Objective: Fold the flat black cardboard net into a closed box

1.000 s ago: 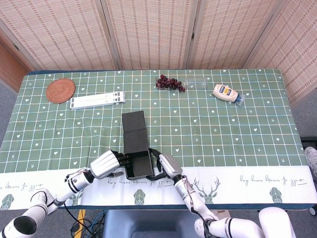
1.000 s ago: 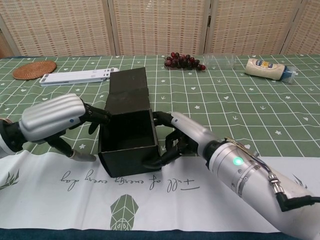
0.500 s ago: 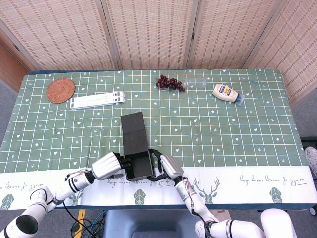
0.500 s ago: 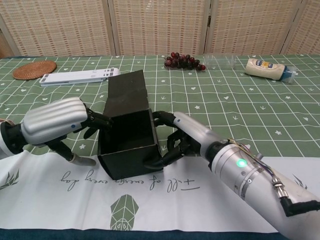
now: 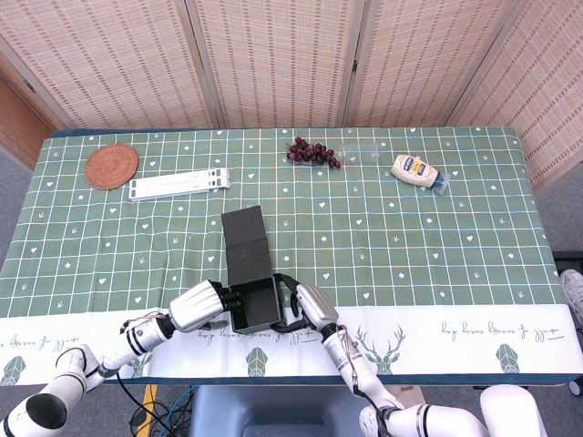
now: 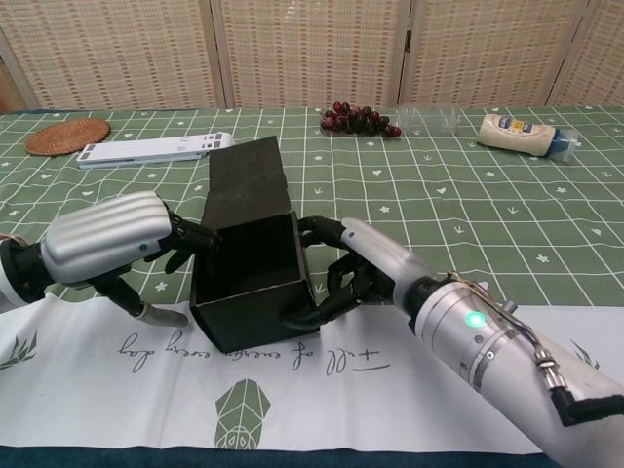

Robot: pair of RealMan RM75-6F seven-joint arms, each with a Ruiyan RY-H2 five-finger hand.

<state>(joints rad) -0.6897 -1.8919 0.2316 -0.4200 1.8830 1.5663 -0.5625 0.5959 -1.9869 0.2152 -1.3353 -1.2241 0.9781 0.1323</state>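
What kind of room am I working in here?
Probably a staged indoor test area, not a real kitchen: a table with a green patterned tablecloth, woven folding screens behind it, and scattered props like grapes and a mayonnaise bottle.

You can see cursive writing printed on the white border of the tablecloth (image 6: 88, 390), just in front of your left hand (image 6: 102, 239) and running under the black box (image 6: 249, 283) toward your right hand (image 6: 366, 268). It appears upside down and cannot be read. The same writing appears well to the right of your right hand. The mayonnaise bottle (image 6: 522, 134), far beyond your right hand, has a label, but its text is too small to read.
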